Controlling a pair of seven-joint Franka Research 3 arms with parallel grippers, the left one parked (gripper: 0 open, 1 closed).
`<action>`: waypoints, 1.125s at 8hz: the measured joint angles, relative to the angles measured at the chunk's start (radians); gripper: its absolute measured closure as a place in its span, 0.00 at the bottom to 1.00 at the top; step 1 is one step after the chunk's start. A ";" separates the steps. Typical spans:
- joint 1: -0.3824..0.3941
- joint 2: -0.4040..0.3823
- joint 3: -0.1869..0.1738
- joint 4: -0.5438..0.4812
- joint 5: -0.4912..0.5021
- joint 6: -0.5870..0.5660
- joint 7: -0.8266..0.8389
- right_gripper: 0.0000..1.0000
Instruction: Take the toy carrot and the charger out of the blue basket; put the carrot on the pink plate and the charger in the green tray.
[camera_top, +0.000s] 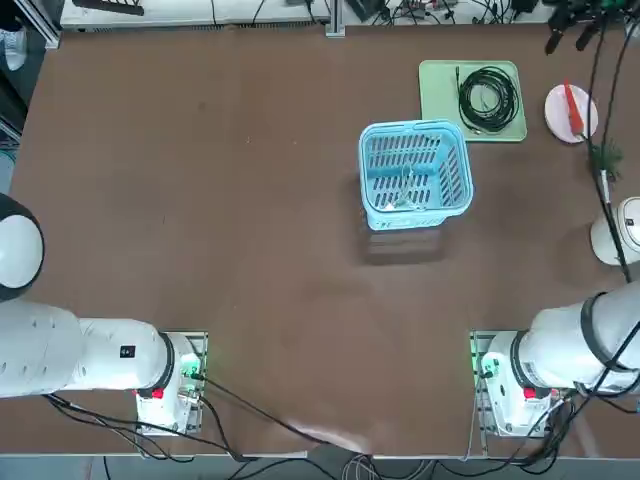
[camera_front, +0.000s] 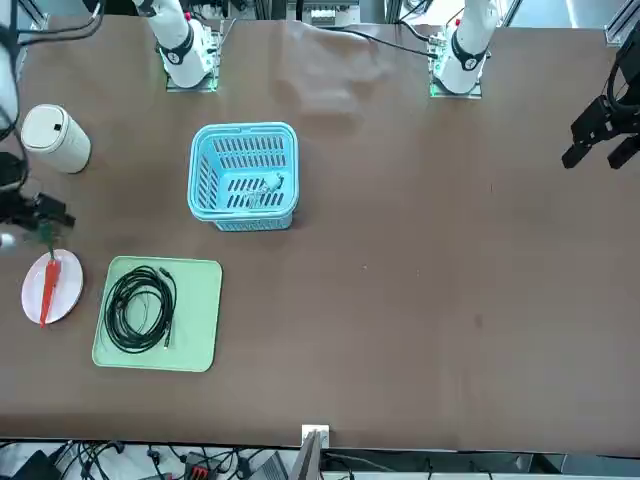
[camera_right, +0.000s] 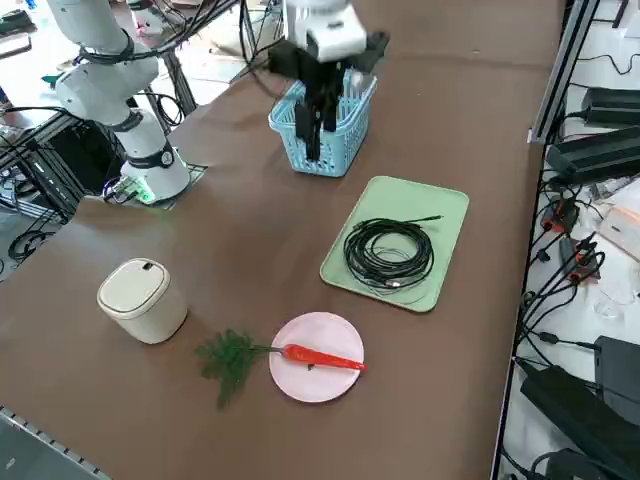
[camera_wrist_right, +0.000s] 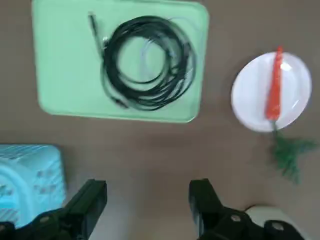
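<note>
Both placements look done: the slim red-orange toy carrot (camera_right: 322, 358) lies across the small round pale pink plate (camera_right: 318, 384), its dark green tuft hanging over the rim onto the brown bench (camera_top: 200, 200); the charger, a coiled black cable (camera_right: 388, 253), sits inside the pale green flat rectangular tray (camera_right: 440, 215). The light blue slatted plastic basket (camera_top: 415, 175) stands beside the tray, and something pale shows at its bottom; can't tell what that is. The right pincer (camera_wrist_right: 145, 200) hangs above bare bench between basket, tray and plate, jaws apart, gripping nothing. A cream cylindrical lidded bin (camera_right: 142, 299) stands near the plate, not part of the job. Judgement: task effectively at its end, step in hand is clearing away. Next move calls for lifting the right arm up and off without clipping the basket rim.
</note>
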 joint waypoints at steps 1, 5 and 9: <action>0.085 -0.037 0.002 -0.030 -0.004 -0.033 0.127 0.00; 0.429 -0.180 0.009 -0.401 -0.014 0.222 0.574 0.00; 0.570 -0.205 0.009 -0.668 -0.017 0.573 0.693 0.00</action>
